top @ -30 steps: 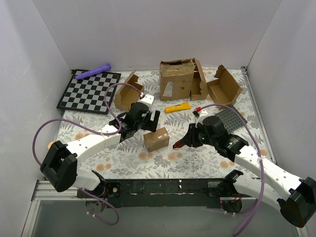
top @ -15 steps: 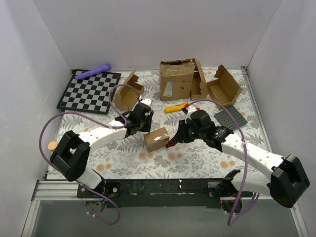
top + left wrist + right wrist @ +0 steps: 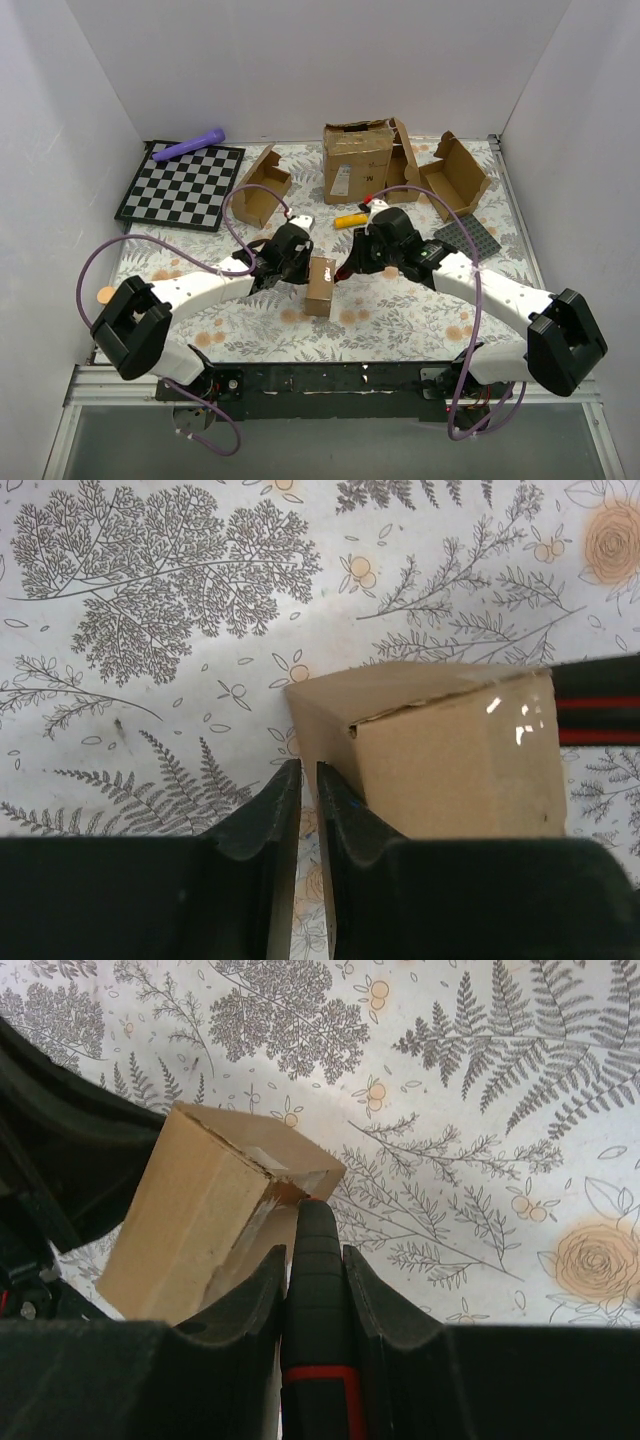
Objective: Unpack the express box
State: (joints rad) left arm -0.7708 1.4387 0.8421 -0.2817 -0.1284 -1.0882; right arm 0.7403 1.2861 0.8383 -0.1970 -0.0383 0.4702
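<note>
The express box, a small plain brown carton, lies on the flowered cloth between my two grippers. My left gripper is at its left side. In the left wrist view the left gripper has its jaws almost together with nothing between them, and its right finger is against the express box's near left corner. My right gripper is shut on a black tool with a red band. The tool's tip rests at the taped seam on a corner of the express box.
A chessboard and a purple object lie at the back left. A large battered carton stands at the back, with open mailer boxes on either side. A yellow object and a grey studded plate lie behind the arms.
My left gripper has closed and moved in against the box's left side. The box has turned end-on. My right arm has swung left, bringing the tool's tip to the box.
</note>
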